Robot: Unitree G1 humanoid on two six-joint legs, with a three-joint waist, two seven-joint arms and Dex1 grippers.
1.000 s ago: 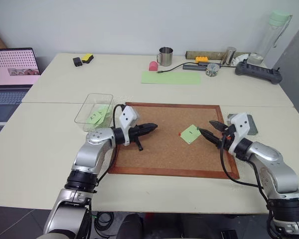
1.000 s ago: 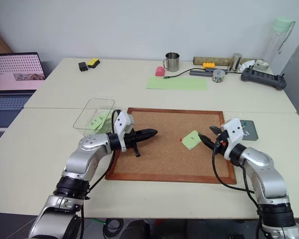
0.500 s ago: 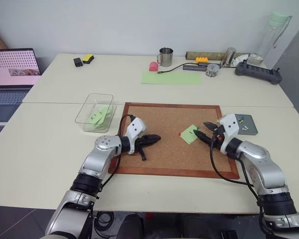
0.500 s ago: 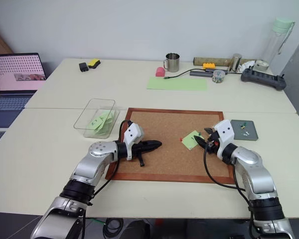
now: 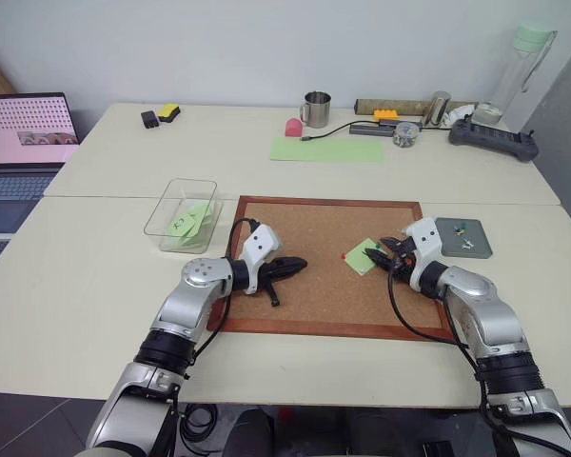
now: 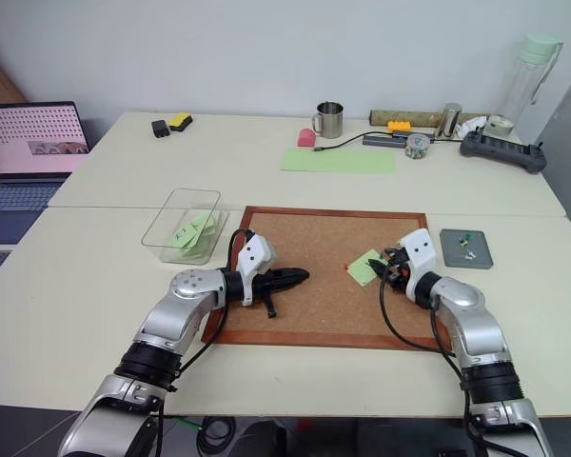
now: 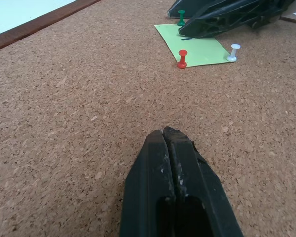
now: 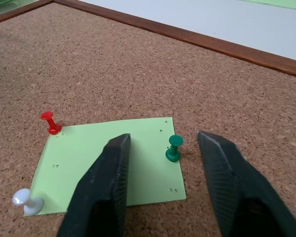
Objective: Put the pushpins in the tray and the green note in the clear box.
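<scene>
A little right of the corkboard's (image 5: 295, 286) middle, the note (image 8: 108, 163) lies pinned by red (image 8: 51, 123), green (image 8: 173, 148) and white (image 8: 27, 201) pins, so the right gripper (image 8: 163, 148) sets its parted jaws astride the green pin, while the left gripper (image 7: 165, 140) rests mid-board, jaws shut.

Rough cork board (image 8: 138, 64), wood-framed

Both arms were stretched forward and turned inward toward each other. The left gripper (image 5: 297, 263) was held nearly level, its two black fingers (image 7: 175, 187) pressed fully together. The right gripper (image 8: 167, 185) was pointed slightly downward, and its fingers (image 8: 101, 190) were kept apart with a clear gap between them.
</scene>
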